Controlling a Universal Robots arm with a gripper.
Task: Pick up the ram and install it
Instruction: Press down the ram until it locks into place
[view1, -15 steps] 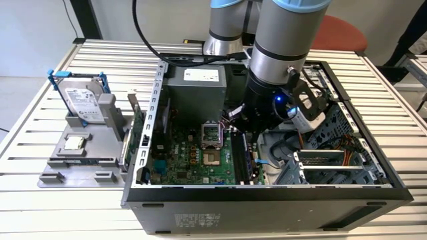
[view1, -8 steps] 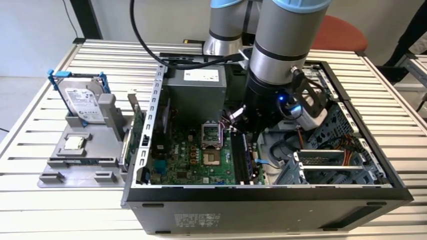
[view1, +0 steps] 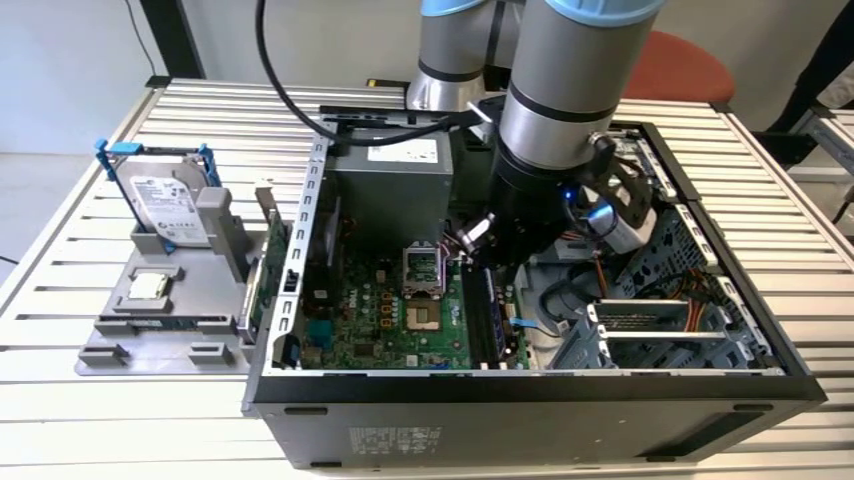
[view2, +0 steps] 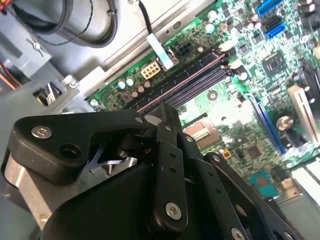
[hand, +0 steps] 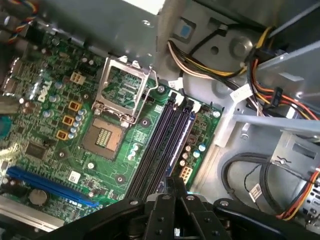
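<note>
We're in a robotics lab or test workshop: an open black desktop computer case (view1: 534, 400) lies on a slatted aluminium workbench (view1: 200, 120), green motherboard (view1: 400, 320) exposed. A silver-and-blue jointed robot arm (view1: 567, 90) reaches down into it. At the exterior view's left, a grey plastic parts fixture (view1: 160, 330) holds a silver hard drive in a blue frame (view1: 167, 205). Far behind, a red chair (view1: 687, 65).

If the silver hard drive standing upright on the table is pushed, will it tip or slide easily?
Probably stiff and rather heavy for its size: the hard drive looks like a metal box. It stands upright in the grey holder, so a high push might tip it, though the holder likely steadies it.
</note>
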